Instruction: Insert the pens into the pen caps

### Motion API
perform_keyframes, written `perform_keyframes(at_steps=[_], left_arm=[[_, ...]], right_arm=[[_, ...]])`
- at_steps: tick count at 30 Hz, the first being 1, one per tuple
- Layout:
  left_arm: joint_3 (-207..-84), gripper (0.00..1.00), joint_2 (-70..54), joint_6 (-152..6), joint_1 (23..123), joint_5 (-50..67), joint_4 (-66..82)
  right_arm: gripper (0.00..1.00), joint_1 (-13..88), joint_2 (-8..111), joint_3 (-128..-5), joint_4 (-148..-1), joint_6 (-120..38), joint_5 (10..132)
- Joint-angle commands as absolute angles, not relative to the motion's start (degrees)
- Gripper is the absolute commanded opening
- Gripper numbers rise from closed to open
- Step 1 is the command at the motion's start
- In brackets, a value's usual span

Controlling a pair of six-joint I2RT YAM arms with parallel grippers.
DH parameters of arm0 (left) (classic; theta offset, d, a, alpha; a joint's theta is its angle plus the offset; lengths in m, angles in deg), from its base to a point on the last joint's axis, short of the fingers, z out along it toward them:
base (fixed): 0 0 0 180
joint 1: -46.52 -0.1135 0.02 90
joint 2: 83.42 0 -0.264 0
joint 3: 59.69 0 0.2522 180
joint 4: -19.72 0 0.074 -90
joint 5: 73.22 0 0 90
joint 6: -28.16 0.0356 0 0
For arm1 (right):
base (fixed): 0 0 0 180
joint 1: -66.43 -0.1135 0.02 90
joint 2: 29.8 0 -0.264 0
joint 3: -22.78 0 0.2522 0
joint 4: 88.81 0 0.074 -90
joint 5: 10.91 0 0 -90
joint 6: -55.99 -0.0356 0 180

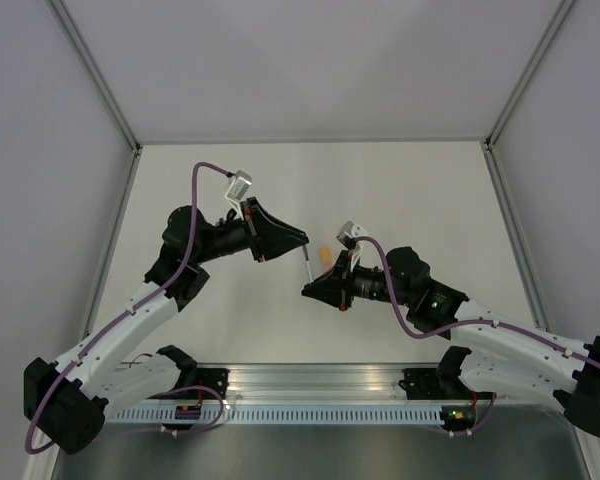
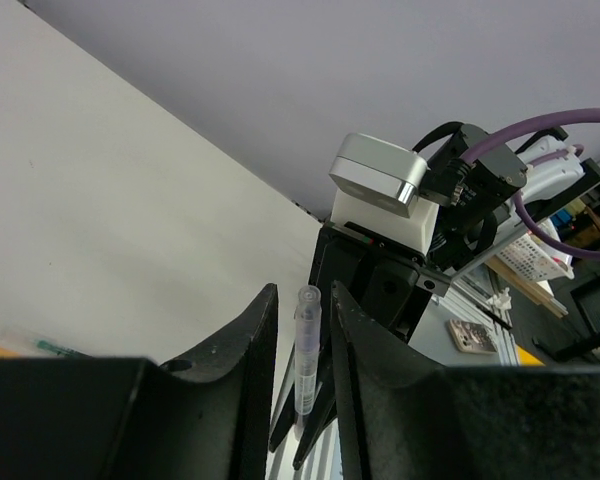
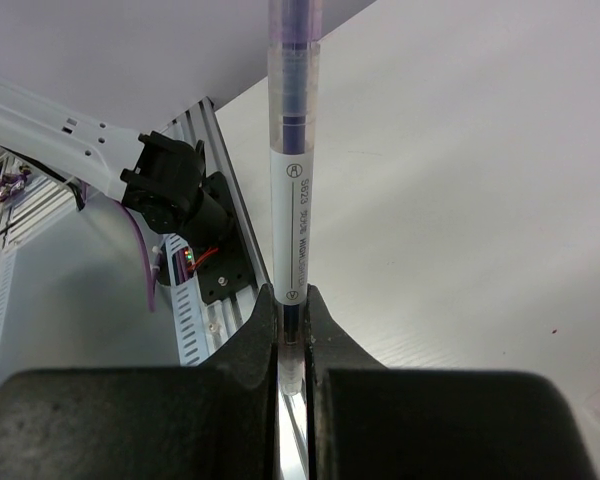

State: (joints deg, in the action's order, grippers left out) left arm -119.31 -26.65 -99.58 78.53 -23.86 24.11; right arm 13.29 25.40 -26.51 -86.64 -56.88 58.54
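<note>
Pen [image 3: 292, 200], right tool [image 3: 292, 305] clamping, left tool [image 2: 303, 292] (ajar) astride

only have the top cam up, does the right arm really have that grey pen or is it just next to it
Observer: The right wrist view shows the right gripper shut on the pale pen, which stands straight out past the fingertips.
Operator: and the left, has it got it
Observer: Not yet. In the left wrist view the left gripper is open around the pen's clear end, with a thin gap showing at each finger.
Operator: any other pens around
Observer: A green pen lies on the table, near the left edge of the left wrist view.
</note>
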Motion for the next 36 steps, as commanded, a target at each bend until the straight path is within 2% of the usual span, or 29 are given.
perform_keyframes(at_steps=[1, 8, 10, 17, 36], left_arm=[[-118.27, 0.32, -27.7, -101.13, 78.69, -25.67, 27.49], [-117.39, 0.15, -27.17, -101.83, 78.69, -26.72, 29.86], [-117.22, 0.03, -26.91, -102.62, 78.69, -27.25, 30.65], [-112.04, 0.02, -26.56, -106.58, 79.13, -29.54, 38.2], [-105.44, 0.02, -27.7, -108.34, 79.13, -29.54, 42.96]], right_arm=[[0.0, 13.17, 25.48, -28.24, -89.02, -57.21, 59.32], [0.0, 13.08, 25.66, -28.16, -89.02, -57.39, 59.14], [0.0, 13.17, 25.75, -28.24, -89.11, -57.39, 59.06], [0.0, 13.17, 26.18, -30.96, -88.76, -56.69, 61.07], [0.0, 13.26, 29.35, -48.36, -83.83, -51.32, 73.38]])
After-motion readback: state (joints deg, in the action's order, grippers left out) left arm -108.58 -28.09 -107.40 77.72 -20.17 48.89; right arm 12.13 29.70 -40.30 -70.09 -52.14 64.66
